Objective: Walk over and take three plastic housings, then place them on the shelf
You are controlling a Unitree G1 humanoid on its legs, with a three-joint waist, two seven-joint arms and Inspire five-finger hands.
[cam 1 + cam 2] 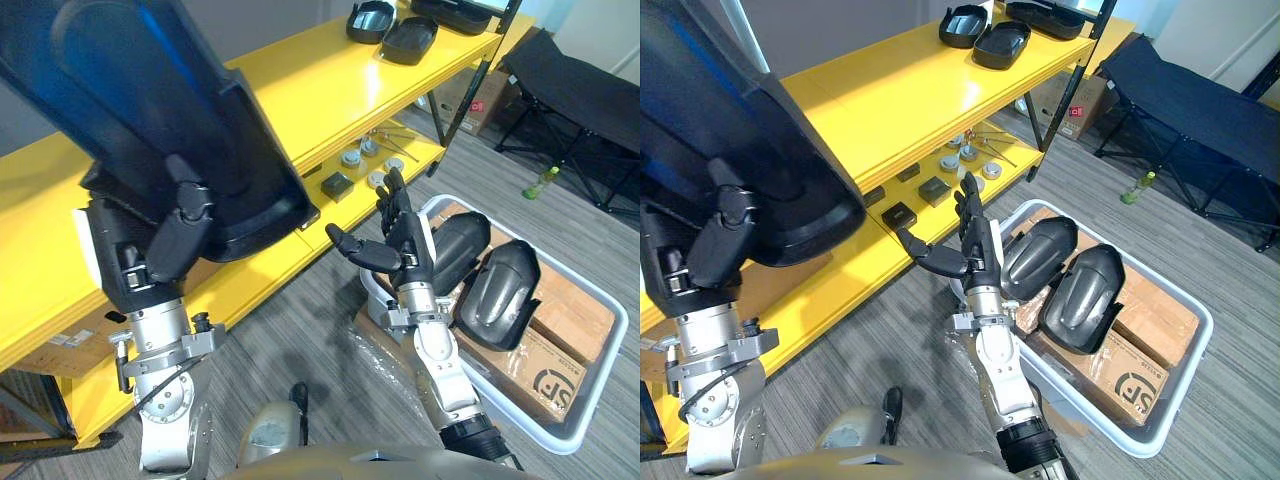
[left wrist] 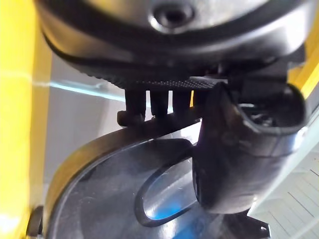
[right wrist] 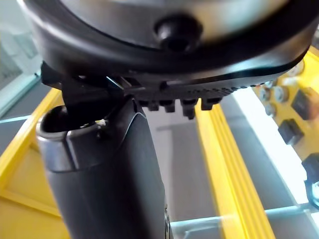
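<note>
The left hand [image 1: 172, 238] clasps a plastic housing [image 1: 150, 110], seemingly just above the shelf [image 1: 330, 80] edge; the right hand [image 1: 398, 245] hangs, fingers spread, over open floor [image 1: 300, 330].

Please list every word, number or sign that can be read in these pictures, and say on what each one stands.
Cardboard box in the white tub: a large dark round logo; the fine print beside it is too small to read.
White label on a second box at the yellow shelf: too blurred to read.
Plastic housings in the tub: no print visible.
</note>
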